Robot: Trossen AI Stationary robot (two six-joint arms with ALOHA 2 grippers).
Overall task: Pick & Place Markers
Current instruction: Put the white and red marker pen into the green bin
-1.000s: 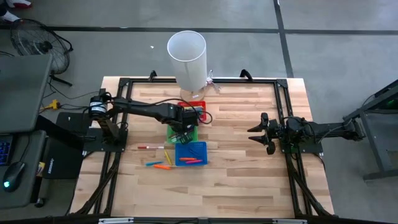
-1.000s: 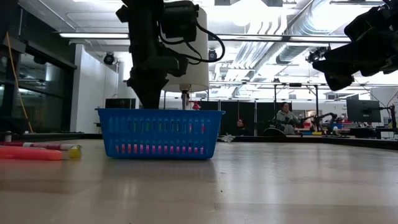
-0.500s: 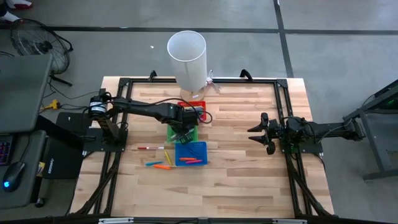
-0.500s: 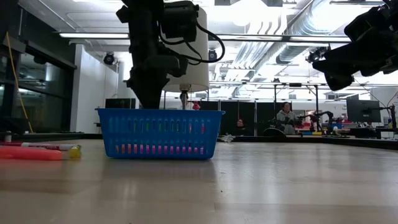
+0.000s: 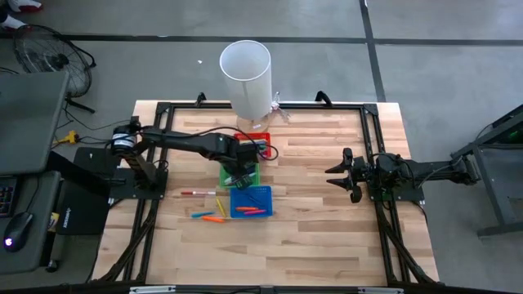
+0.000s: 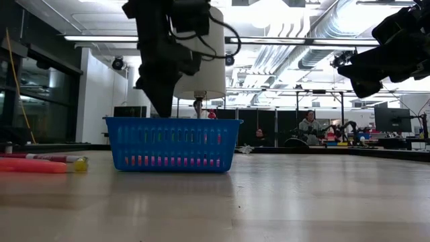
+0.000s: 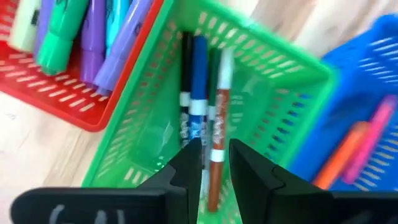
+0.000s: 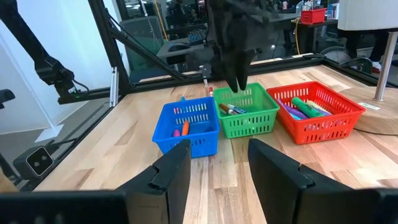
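loose markers (image 5: 211, 216) lie on the surface left of the blue bin (image 5: 250, 200). the left pincer (image 7: 211, 157) hangs over the green bin (image 7: 261, 87), fingers a little apart and empty above the markers inside; its tips are hidden in the low view. more markers fill the red bin (image 8: 317, 112). the right pincer (image 8: 217, 163) waits open, well apart.

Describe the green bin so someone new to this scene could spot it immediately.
On the wooden table, three small slotted bins sit in a row near the middle. The green bin is the middle one, between the red bin and the blue bin, directly beneath the left claw.
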